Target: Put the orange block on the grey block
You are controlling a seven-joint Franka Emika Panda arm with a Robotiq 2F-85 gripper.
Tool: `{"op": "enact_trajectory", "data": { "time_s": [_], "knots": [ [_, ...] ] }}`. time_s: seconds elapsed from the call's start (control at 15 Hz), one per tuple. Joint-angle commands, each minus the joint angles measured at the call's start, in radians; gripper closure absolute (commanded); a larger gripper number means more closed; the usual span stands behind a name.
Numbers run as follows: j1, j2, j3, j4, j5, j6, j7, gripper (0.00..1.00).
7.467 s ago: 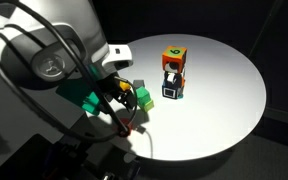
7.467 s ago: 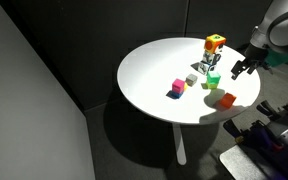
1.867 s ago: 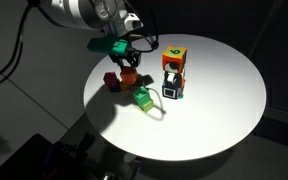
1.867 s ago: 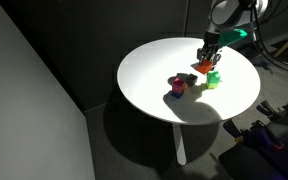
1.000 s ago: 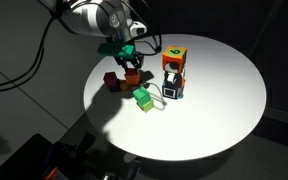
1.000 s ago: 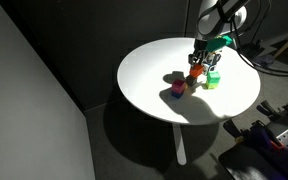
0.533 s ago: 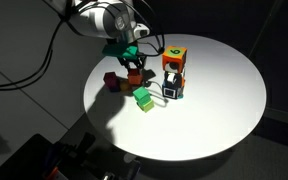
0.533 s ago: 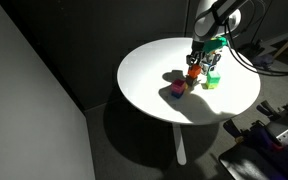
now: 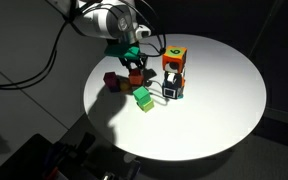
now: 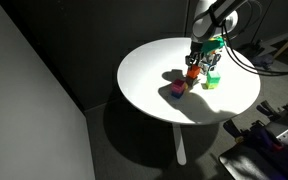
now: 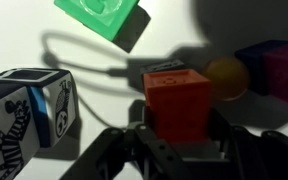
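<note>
The orange block (image 11: pixel 176 98) is a plain orange-red cube clamped between the black fingers of my gripper (image 11: pixel 180 128), which is shut on it. In both exterior views the gripper (image 9: pixel 134 68) (image 10: pixel 195 68) hangs low over the table with the orange block (image 9: pixel 133 74) (image 10: pixel 193 72) at its tip. A thin grey sliver (image 11: pixel 167 67) shows just past the orange block's far edge. It may be the grey block, which is otherwise hidden beneath the orange block and gripper. I cannot tell whether the two touch.
A green block (image 9: pixel 142 98) (image 11: pixel 102 18) lies close by, with a magenta block (image 9: pixel 112 82) (image 11: pixel 282 70) and a yellow-orange ball (image 11: pixel 227 78) beside my gripper. An orange cube with a green mark (image 9: pixel 174 57) tops the stack with the black-and-white cube (image 11: pixel 29 108) in it. A thin looped shadow (image 11: pixel 84 60) lies between them.
Over the last second the gripper with the orange block has sunk slightly toward the table and edged toward the stack. It has hardly moved in the last half second.
</note>
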State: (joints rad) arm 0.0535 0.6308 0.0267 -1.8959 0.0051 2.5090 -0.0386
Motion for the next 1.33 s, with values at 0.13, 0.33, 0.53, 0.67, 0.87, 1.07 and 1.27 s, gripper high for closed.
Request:
{"op": "enact_trajectory", "data": {
  "time_s": [0.13, 0.33, 0.53, 0.67, 0.87, 1.07, 1.27],
  "knots": [
    [0.008, 0.026, -0.011, 0.044, -0.022, -0.037, 0.020, 0.69],
    [0.009, 0.033, -0.011, 0.045, -0.021, -0.039, 0.022, 0.69],
    [0.008, 0.034, -0.012, 0.042, -0.021, -0.040, 0.023, 0.21],
    [0.006, 0.029, -0.009, 0.037, -0.017, -0.040, 0.020, 0.12],
    [0.004, 0.016, -0.009, 0.028, -0.016, -0.041, 0.019, 0.00],
    [-0.002, 0.006, -0.007, 0.023, -0.011, -0.043, 0.015, 0.00],
    [-0.011, -0.008, -0.004, 0.016, -0.002, -0.042, 0.011, 0.00]
  ]
}}
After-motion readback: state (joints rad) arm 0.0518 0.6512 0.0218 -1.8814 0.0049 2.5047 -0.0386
